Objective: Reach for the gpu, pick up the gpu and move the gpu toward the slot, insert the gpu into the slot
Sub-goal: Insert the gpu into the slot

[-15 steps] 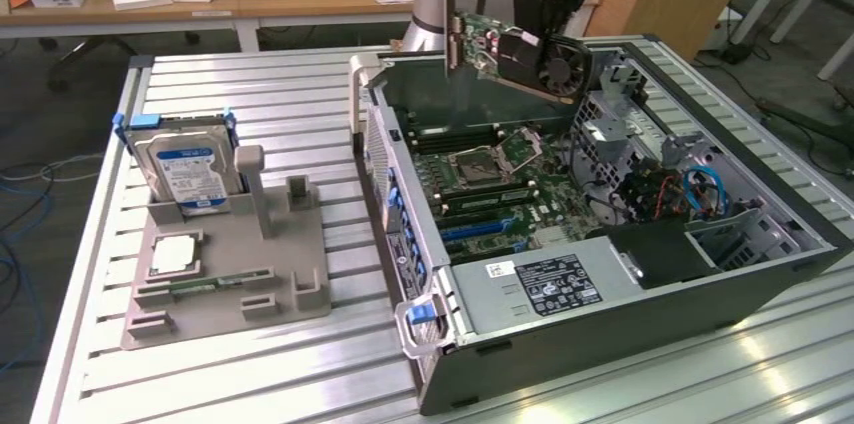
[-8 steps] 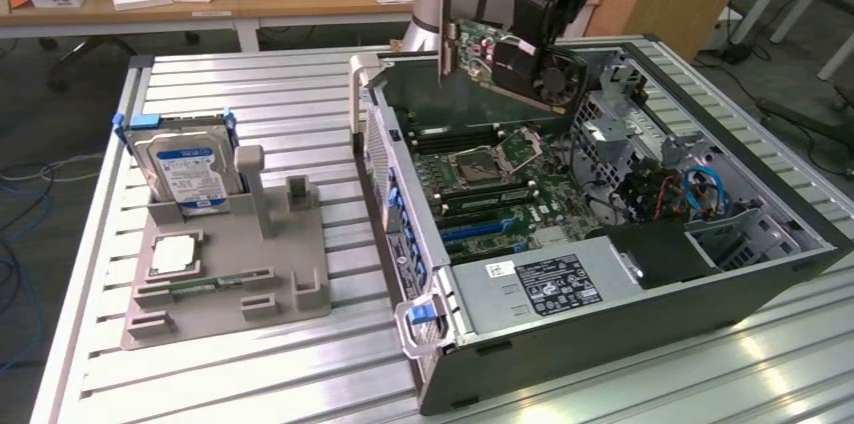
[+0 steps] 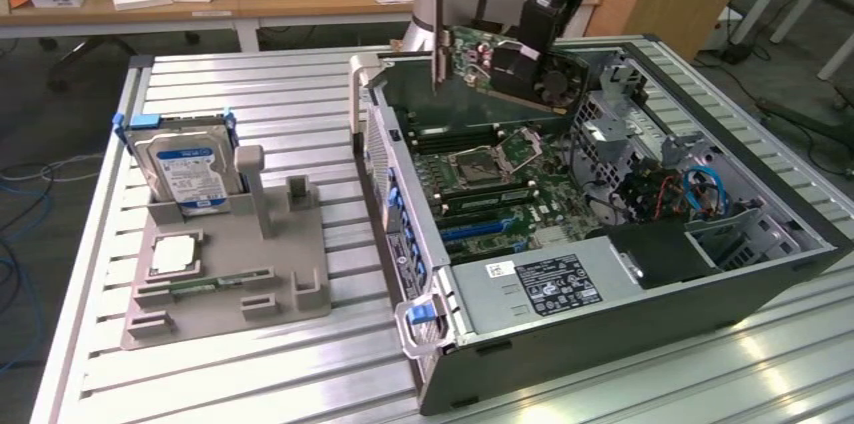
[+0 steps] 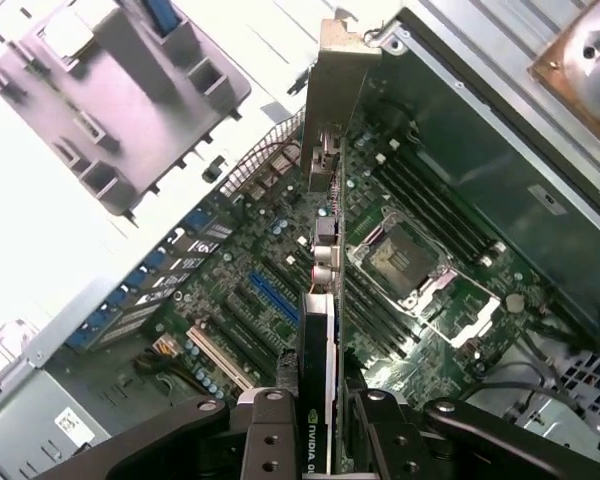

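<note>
- The gpu is up in the air: a thin flat card, green on the face the exterior view sees, with a round black fan towards the exterior view's right.
- Its silvery metal bracket sits at the end towards the exterior view's left, hanging straight down like a narrow strip.
- From the wrist view the gpu comes edge-on, a slim dark blade running away from the camera, white lettering on the near end, bracket at the far end.
- The gripper is clamped on the card's upper edge; in the wrist view the gripper has its black fingers pressed against both faces, closed on the card and nothing else.
- Position: the card hangs tilted over the far part of the open computer case, above the motherboard and clear of it.
- Below it lie the CPU socket and, off to one side, the blue slot; the card is not seated in any slot.
- Off on the table, a hard drive stands in a grey holder, well apart from the case.
</note>
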You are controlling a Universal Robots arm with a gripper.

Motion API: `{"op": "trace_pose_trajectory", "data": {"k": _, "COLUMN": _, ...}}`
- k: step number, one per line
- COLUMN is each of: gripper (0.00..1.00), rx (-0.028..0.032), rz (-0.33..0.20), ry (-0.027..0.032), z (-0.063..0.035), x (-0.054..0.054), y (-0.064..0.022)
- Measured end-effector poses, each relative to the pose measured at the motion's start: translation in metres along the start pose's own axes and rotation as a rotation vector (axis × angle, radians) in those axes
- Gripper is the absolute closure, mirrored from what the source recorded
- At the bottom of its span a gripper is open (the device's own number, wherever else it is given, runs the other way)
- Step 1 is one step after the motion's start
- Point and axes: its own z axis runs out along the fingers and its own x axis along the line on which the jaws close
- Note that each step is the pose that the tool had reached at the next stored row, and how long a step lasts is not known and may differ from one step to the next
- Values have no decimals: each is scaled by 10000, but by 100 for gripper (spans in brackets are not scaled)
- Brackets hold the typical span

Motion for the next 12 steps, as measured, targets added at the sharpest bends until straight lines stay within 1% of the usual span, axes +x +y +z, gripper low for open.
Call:
{"op": "trace_pose_trajectory", "data": {"k": 7, "gripper": 73, "rx": 14, "rz": -1235, "ry": 135, "z": 30, "x": -1, "y": -4}}
{"op": "trace_pose_trajectory", "data": {"k": 12, "gripper": 73, "rx": 22, "rz": -1962, "ry": 212, "z": 55, "x": -7, "y": -13}}
